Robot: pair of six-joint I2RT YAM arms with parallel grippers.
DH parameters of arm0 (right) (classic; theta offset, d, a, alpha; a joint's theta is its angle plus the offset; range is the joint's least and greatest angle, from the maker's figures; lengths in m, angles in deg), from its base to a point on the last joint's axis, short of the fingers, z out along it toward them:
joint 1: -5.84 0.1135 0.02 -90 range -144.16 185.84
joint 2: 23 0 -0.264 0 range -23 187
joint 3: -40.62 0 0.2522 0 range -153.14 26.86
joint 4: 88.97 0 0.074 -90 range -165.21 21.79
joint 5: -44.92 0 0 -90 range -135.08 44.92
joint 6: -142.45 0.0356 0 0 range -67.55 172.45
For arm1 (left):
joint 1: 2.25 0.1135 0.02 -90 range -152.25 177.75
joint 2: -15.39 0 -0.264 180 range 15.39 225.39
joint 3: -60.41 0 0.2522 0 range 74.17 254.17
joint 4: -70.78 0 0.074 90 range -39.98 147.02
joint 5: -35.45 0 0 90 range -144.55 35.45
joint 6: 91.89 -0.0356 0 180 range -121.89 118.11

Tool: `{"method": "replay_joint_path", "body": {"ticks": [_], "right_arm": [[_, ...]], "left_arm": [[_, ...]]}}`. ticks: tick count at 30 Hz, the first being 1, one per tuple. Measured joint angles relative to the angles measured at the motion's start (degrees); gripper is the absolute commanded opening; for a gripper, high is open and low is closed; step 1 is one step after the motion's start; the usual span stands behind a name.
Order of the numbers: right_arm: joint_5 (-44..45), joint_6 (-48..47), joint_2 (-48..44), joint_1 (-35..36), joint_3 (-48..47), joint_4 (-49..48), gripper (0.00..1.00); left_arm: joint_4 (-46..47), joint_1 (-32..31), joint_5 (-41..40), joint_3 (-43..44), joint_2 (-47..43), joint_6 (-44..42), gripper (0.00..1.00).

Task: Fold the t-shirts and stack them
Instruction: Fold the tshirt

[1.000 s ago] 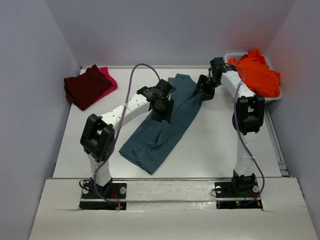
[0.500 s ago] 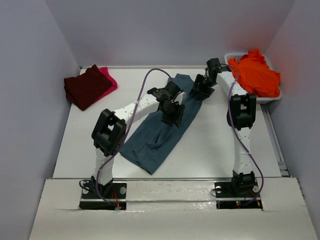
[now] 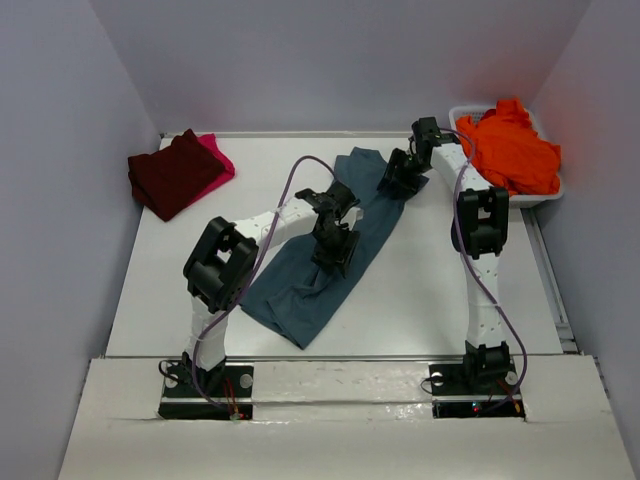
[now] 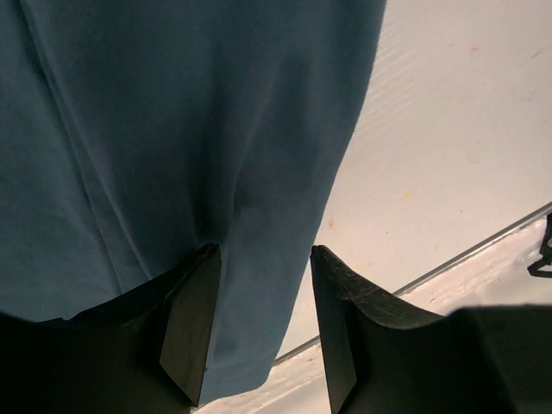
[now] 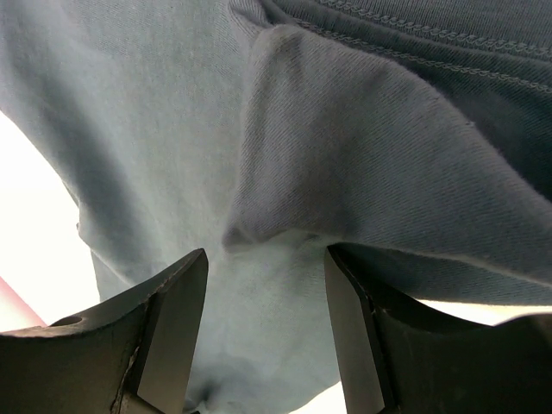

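Step in hand, as I judge it: folding the teal-blue shirt [image 3: 300,290]. It lies as a long diagonal band across mid frame on the tabletop [image 3: 450,280] and looks already narrowed lengthwise.

Left fingers [image 4: 191,328] sit over the middle of the band, parted about halfway. Cloth shows through the gap and nothing is pinched. Right fingers [image 5: 172,328] are at the band's upper end, also parted about halfway, with a raised ridge of cloth just ahead of the gap and nothing gripped.

The dark maroon shirt [image 3: 172,172] lies folded on the pink shirt [image 3: 220,160] at upper left, so the stack is started. The orange shirt [image 3: 510,150] is heaped in the white tub [image 3: 545,198] at upper right, not yet folded.

Next move probably calls for both fingers to drop and close through all layers, then carry one end over the other for a crosswise fold, lifting evenly so the band doesn't skew.

Hard to make out:
- The left arm covers the shirt's middle in the top view.
- Whether either set of fingertips touches the cloth.
- The pink shirt is mostly under the maroon one.
- The tub is mostly hidden, so anything under the orange is unknown.
- The stitched seam at the top of the right wrist view could be a collar or a hem.
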Motion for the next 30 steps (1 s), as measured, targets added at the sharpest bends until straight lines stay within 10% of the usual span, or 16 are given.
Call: {"method": "replay_joint_path", "body": {"ticks": [30], "right_arm": [[-2.95,-0.15,1.22,-1.75,-0.59,0.15,0.62]], "left_arm": [[-3.32,9.29,-7.69,-1.66,3.23,3.13,0.59]]}}
